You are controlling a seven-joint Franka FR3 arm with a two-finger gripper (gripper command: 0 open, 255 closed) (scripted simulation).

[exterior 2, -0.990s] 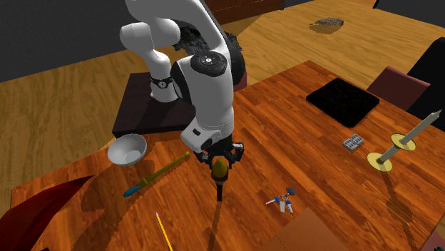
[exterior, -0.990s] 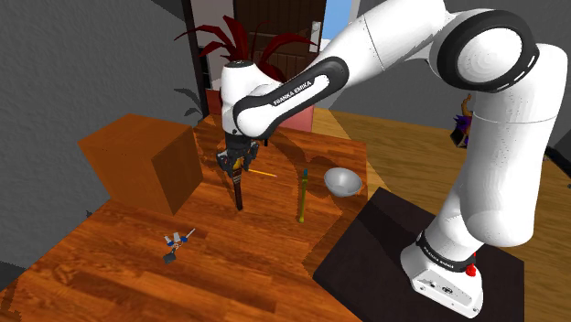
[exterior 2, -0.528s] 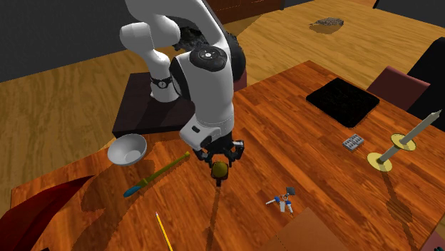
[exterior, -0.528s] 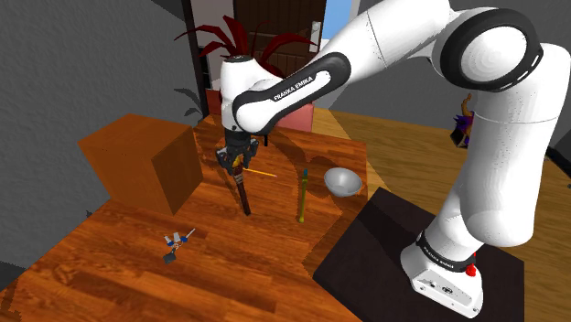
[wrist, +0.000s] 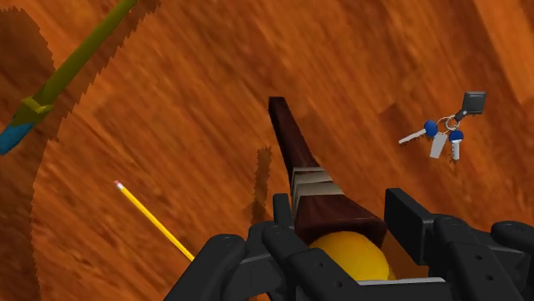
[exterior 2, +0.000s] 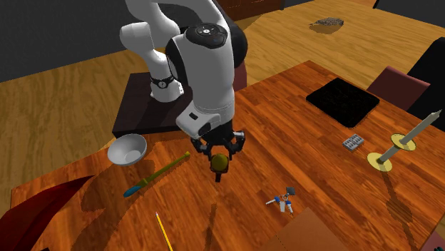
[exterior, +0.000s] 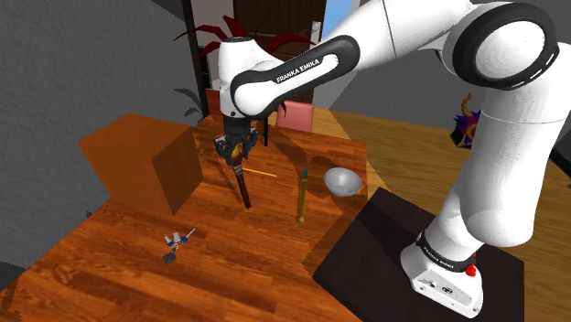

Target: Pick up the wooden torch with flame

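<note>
Shoulder view, left to right: an orange-brown box point(exterior: 137, 160) and a small bunch of blue-headed keys point(exterior: 174, 242) on the wooden counter point(exterior: 229, 270), then the dark brown wooden torch with pale bands and a yellow flame head point(exterior: 242, 183), a thin yellow pencil point(exterior: 261, 172), an olive-green rod point(exterior: 300, 197) and a round grey bowl point(exterior: 341, 180). The black jaws are clenched on the torch's flame end; the handle slants down and away from them, long axis tilted from upright, its tip apparently clear of the counter, so any lift probably runs at a slant to that axis.

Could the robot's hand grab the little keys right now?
Probably not yet: the gripper is shut on the torch, so it is full. The keys themselves lie uncovered on the table.
</note>
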